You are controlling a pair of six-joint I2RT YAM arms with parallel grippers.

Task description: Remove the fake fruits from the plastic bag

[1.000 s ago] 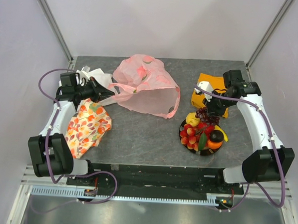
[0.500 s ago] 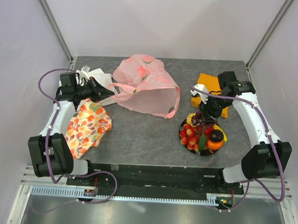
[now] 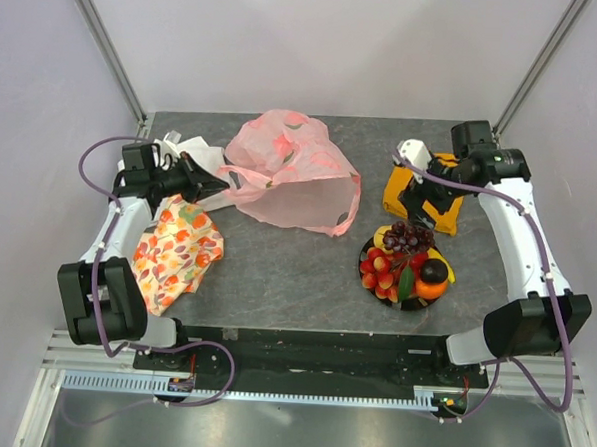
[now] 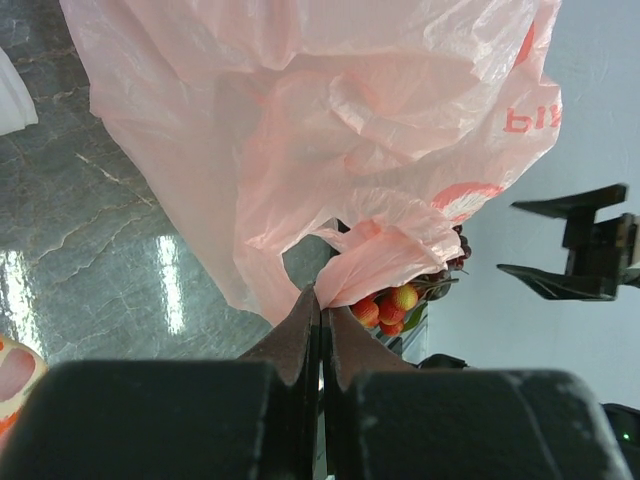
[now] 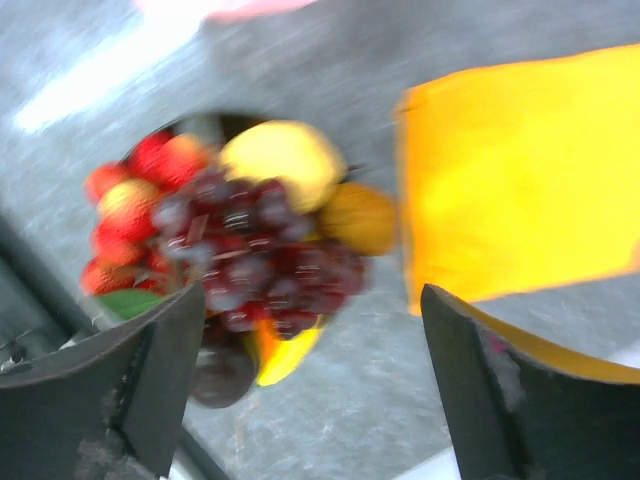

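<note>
Pink crinkly plastic bag, pinched by closed left gripper; right of it, open, empty right gripper should rise straight clear of dark purple grape bunch.

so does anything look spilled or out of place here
Nothing stands out. The fruits sit piled on their plate, none loose on the table. The bag lies crumpled, pinched by the left gripper.

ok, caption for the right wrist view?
Right gripper open over dark purple plastic grape bunch atop glossy fruit pile, beside orange cloth.
</note>
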